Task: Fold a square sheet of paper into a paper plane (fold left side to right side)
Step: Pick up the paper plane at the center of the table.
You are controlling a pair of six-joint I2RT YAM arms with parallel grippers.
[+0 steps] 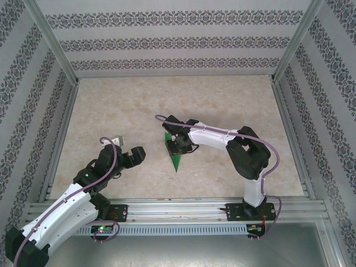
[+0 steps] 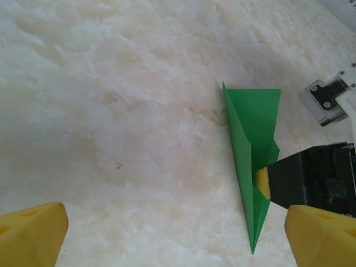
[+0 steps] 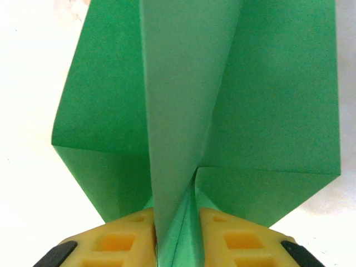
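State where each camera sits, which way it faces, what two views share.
Top external: above, behind the bases, facing down at the table; left gripper and right gripper show.
Left wrist: looks down at the paper plane; own yellow fingertips at bottom corners.
Right wrist: close on the plane; own fingers straddle its centre fold.
Shared: top and left wrist both show right gripper on plane.

a beige marbled tabletop (image 1: 111, 105) sits inside patterned wallpaper walls (image 1: 178, 39) with a metal rail (image 1: 178, 208) along its near edge.
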